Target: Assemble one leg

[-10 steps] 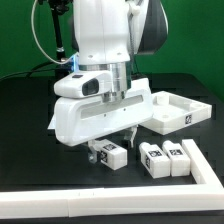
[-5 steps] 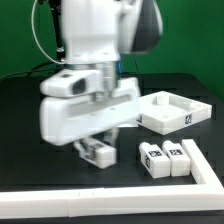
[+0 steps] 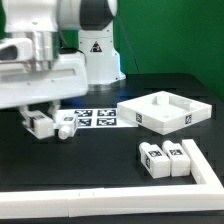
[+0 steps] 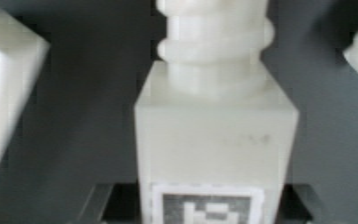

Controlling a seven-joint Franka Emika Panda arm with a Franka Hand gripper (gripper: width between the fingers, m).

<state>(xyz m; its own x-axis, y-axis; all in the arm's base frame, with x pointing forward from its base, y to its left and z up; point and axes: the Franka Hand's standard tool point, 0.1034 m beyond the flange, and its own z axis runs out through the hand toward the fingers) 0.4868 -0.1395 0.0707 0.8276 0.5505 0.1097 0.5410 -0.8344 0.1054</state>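
Observation:
My gripper (image 3: 41,117) is shut on one leg (image 3: 47,124), a small white square post, at the exterior view's left, low over the black table. The leg's knobbed end (image 3: 68,128) points away from the exterior camera. In the wrist view the leg (image 4: 211,120) fills the middle, its tag (image 4: 208,210) sits between my dark fingers (image 4: 115,200), and its knobbed end (image 4: 211,40) points away from me. Other legs (image 3: 165,158) lie side by side at the front right. The big white rimmed tray-like piece (image 3: 196,112) lies at the right.
The marker board (image 3: 95,117) lies flat on the table just to the right of the held leg. A white border strip (image 3: 110,192) runs along the table's front edge. The arm's body (image 3: 50,70) covers the upper left.
The arm has swung from the middle to the exterior view's left, carrying the leg away from the other legs. The marker board is now uncovered.

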